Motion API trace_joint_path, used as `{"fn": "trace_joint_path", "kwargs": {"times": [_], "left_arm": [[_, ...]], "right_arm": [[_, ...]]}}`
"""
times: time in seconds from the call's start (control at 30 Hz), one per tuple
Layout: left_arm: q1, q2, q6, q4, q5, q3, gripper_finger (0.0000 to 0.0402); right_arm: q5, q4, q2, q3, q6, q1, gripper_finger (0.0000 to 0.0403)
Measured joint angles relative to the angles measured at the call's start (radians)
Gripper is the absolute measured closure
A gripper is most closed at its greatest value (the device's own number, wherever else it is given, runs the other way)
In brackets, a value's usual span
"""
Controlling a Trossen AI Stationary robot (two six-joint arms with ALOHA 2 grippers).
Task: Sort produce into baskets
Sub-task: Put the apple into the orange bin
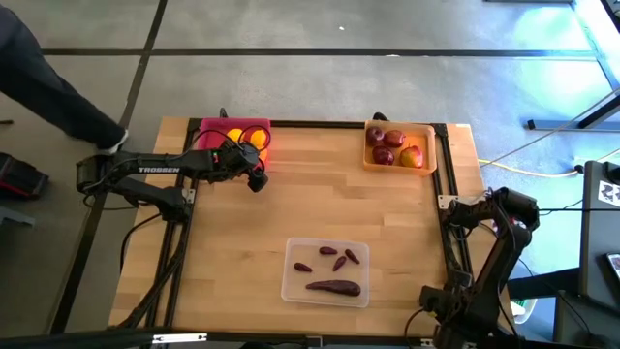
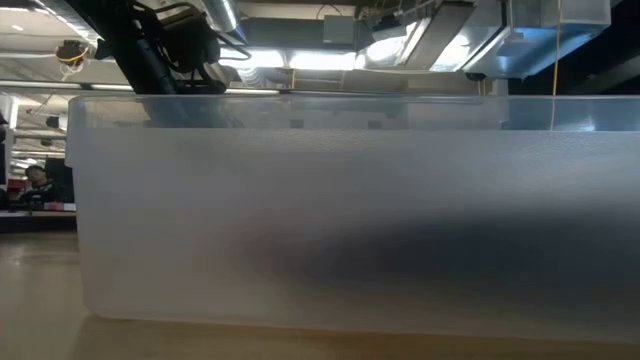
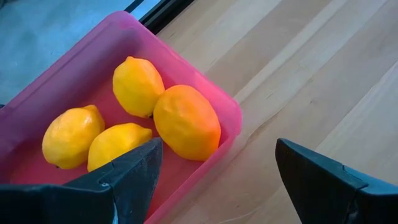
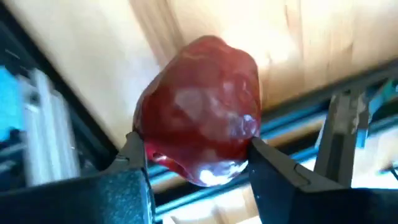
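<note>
Red fruit (image 4: 202, 109) pinched between the right gripper (image 4: 199, 155) fingertips at the table's right edge, left gripper (image 3: 214, 177) open and empty above the pink basket (image 3: 214, 102): so shallow a tip hold could let it roll free off the edge.

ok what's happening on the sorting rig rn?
Sorting is nearly done. The right gripper, near the table's right edge, is shut on a red fruit. The left gripper hangs open at the pink basket, which holds three lemons and an orange fruit. Red fruits sit in the orange basket, purple pods in the clear one.
</note>
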Motion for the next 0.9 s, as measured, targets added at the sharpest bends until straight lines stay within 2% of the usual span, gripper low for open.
{"fn": "trace_joint_path", "kwargs": {"times": [0.37, 0.5, 0.67, 0.77, 0.9], "left_arm": [[0.000, 0.000, 0.003, -0.001, 0.000, 0.000, 0.0092], [0.000, 0.000, 0.003, -0.002, 0.000, 0.000, 0.0092], [0.000, 0.000, 0.003, -0.003, 0.000, 0.000, 0.0092], [0.000, 0.000, 0.003, -0.003, 0.000, 0.000, 0.0092], [0.000, 0.000, 0.003, -0.006, 0.000, 0.000, 0.0092]], "right_arm": [[0.151, -0.127, -0.030, 0.101, -0.057, -0.104, 0.0258], [0.161, -0.214, -0.042, 0.103, -0.073, -0.147, 0.0257], [0.208, -0.217, -0.042, 0.103, -0.079, -0.199, 0.0255], [0.259, -0.223, -0.042, 0.103, -0.089, -0.251, 0.0236], [0.297, -0.180, -0.042, 0.066, -0.131, -0.326, 0.0177]]}}
